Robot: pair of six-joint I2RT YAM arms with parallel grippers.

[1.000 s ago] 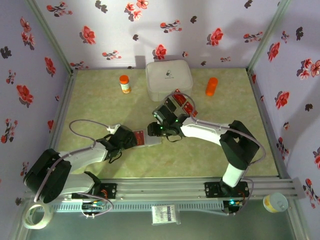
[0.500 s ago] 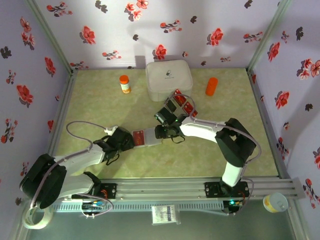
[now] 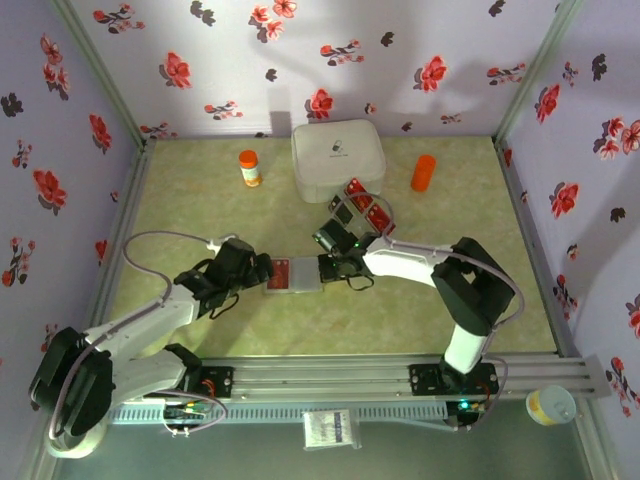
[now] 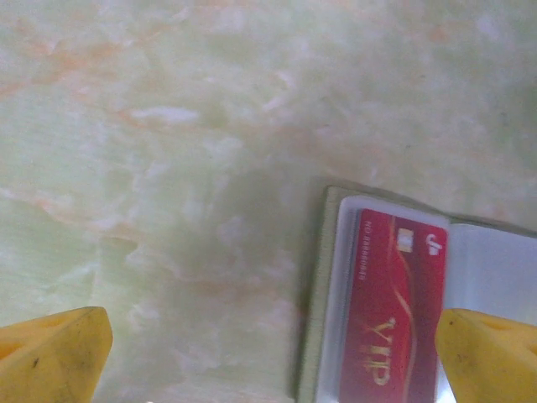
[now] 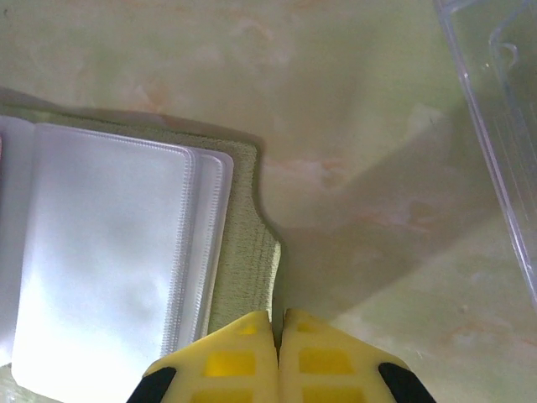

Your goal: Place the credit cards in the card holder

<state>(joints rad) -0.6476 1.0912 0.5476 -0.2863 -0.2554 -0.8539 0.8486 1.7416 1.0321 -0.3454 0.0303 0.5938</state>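
Where your card holder (image 3: 292, 275) lay, from above: opened flat between left gripper (image 3: 256, 272) and right gripper (image 3: 330, 267).
Credit cards (image 3: 360, 205): lay just beyond your right gripper.
Left wrist, left fingers (image 4: 54, 353): you had them spread wide; red card (image 4: 398, 311) sat in the holder beside one tip.
Right wrist, right fingers (image 5: 243, 357): pressed together at the holder's green edge.

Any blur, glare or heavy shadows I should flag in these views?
Top external: sharp, evenly lit. Left wrist: soft and hazy, yet the red card in the card holder reads VIP. Right wrist: crisp; a diagonal shadow crosses the table beside the right gripper, and the holder's clear sleeves look washed out.
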